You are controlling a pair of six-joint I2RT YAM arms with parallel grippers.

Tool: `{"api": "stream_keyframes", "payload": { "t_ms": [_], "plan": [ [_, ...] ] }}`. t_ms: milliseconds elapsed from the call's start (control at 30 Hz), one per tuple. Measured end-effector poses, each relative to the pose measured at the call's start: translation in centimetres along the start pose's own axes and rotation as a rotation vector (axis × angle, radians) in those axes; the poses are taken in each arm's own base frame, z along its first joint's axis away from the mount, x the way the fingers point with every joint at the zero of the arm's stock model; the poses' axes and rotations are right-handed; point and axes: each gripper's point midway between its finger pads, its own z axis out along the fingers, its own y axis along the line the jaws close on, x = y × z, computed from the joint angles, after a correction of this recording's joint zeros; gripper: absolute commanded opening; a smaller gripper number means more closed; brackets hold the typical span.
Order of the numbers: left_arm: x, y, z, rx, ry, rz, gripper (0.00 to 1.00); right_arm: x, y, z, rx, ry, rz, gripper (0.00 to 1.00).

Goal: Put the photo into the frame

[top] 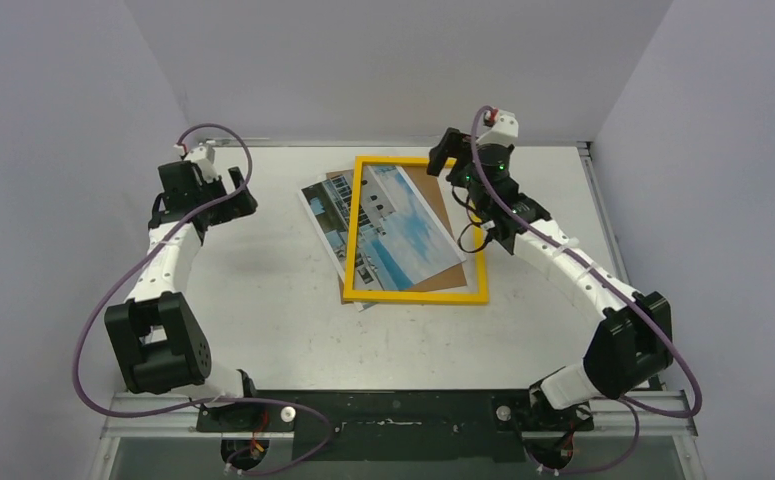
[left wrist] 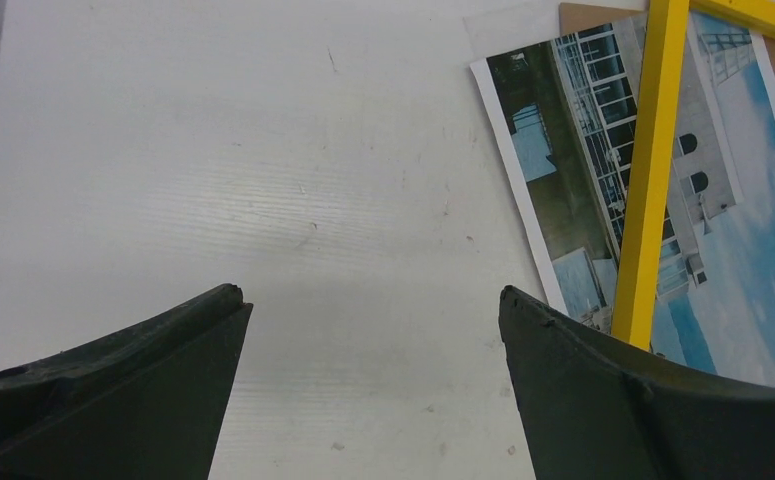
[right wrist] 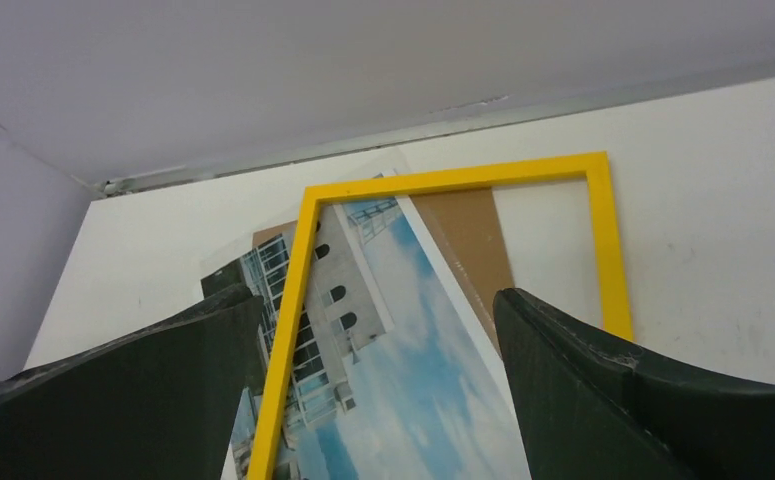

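The yellow frame (top: 413,297) lies flat at the table's middle back. The photo (top: 403,230) lies picture side up and skewed beneath it; the frame's left bar (left wrist: 653,170) crosses over the photo (left wrist: 563,180), whose left part sticks out past the bar. My left gripper (top: 235,196) hovers open over bare table left of the photo, its fingers (left wrist: 370,295) holding nothing. My right gripper (top: 453,165) hangs open above the frame's far right corner, its fingers (right wrist: 375,300) wide apart over the photo (right wrist: 413,340) and frame (right wrist: 463,180).
A brown backing panel (top: 433,190) lies under the photo and shows inside the frame's right half (right wrist: 468,240). Grey walls close in the white table (top: 263,290) on three sides. A metal rail (right wrist: 363,150) runs along the back edge.
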Motion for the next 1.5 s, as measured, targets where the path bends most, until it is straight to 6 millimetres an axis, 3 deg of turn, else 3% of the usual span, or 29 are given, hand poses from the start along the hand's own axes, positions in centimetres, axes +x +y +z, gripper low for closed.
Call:
{"api": "stream_keyframes", "payload": {
  "t_ms": [33, 167, 200, 267, 333, 433, 567, 733, 833, 933, 1167, 1267, 1367, 1500],
  "plan": [
    [0.1, 0.0, -0.1, 0.000, 0.021, 0.000, 0.96, 0.0, -0.3, -0.2, -0.014, 0.001, 0.038, 0.90],
    [-0.6, -0.2, -0.6, 0.000, 0.047, 0.019, 0.96, 0.6, -5.6, -0.1, 0.132, 0.036, 0.078, 0.90],
    [-0.7, -0.2, -0.7, -0.001, 0.050, 0.022, 0.96, 0.8, -5.4, 0.4, 0.164, 0.061, 0.057, 0.90],
    [-0.7, -0.1, -0.9, -0.004, 0.058, 0.029, 0.96, 1.3, -2.3, 2.0, 0.152, 0.096, 0.015, 0.90],
    [-0.3, 0.0, -0.8, -0.010, 0.072, 0.030, 0.96, 3.1, 2.0, 3.4, 0.099, 0.136, -0.032, 0.90],
    [0.6, 0.4, -0.6, -0.020, 0.106, 0.027, 0.96, 9.4, 6.0, 3.9, 0.044, 0.257, -0.119, 0.90],
    [1.1, 0.7, -0.6, -0.031, 0.126, 0.035, 0.96, 17.5, 8.2, 3.9, 0.024, 0.431, -0.245, 0.90],
    [1.4, 0.9, -0.6, -0.034, 0.135, 0.055, 0.96, 22.2, 9.5, 5.0, 0.029, 0.520, -0.321, 0.90],
    [1.8, 1.0, -0.6, -0.033, 0.146, 0.068, 0.96, 22.3, 8.4, 5.0, 0.055, 0.539, -0.331, 0.90],
    [2.4, 1.0, -0.5, -0.032, 0.161, 0.076, 0.96, 21.2, 6.2, 6.3, 0.095, 0.532, -0.308, 0.90],
    [3.9, 0.8, -0.5, -0.024, 0.195, 0.096, 0.96, 17.6, -4.4, 10.4, 0.264, 0.514, -0.229, 0.90],
    [4.2, 0.8, -0.5, -0.021, 0.206, 0.099, 0.96, 16.6, -7.7, 11.1, 0.317, 0.512, -0.209, 0.90],
    [4.4, 0.8, -0.5, -0.022, 0.215, 0.105, 0.96, 16.3, -9.1, 11.5, 0.327, 0.510, -0.196, 0.90],
    [4.6, 0.8, -0.7, -0.022, 0.222, 0.112, 0.96, 16.8, -8.9, 11.9, 0.300, 0.517, -0.189, 0.90]
  ]
}}
